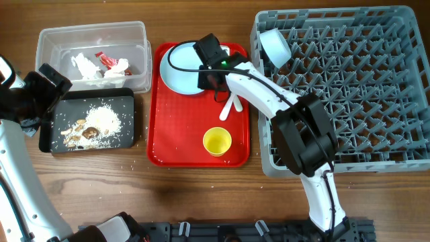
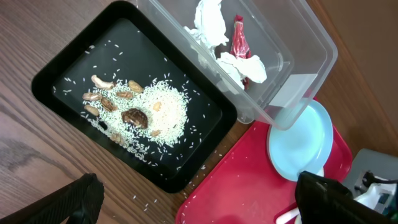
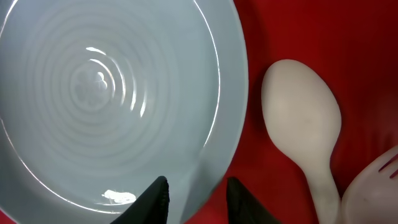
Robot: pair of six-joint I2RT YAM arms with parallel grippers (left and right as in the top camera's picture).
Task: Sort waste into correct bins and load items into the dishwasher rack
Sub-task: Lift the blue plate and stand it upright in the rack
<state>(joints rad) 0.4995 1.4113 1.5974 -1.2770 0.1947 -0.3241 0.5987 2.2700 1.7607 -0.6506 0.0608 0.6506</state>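
loading the rack [image 1: 376,87] is the step in hand, as i read it. the waste looks sorted: the crumpled wrappers [image 1: 101,65] lie in the clear tub [image 1: 91,28], and the food scraps [image 1: 94,124] with their rice crumbs are spread in the black tray [image 1: 126,138]. one bowl [image 1: 275,46] already stands tilted at the far-left corner of the rack.

the plate [image 1: 178,70] sits on the red tray [image 1: 178,128], at its far-left corner. the right hand [image 3: 196,196] is down over the plate's right edge. its fingers [image 3: 155,199] are spread, one inside the rim and one outside on the red, so they straddle the edge without pinching it. the spoon [image 3: 305,130] lies just beside the plate, the fork [image 3: 379,180] is next to the spoon, and the yellow cup [image 1: 217,141] stands nearer the front of the tray.

the left hand [image 2: 199,190] hangs spread wide and empty above the table [image 1: 201,195], near the black tray.

the next move probably calls for pressing the right fingers together on the rim. the plate then needs lifting clear of the spoon and carrying across to stand on edge between the rack's pegs. a thin, smooth rim may slip, so the grip should be firm.
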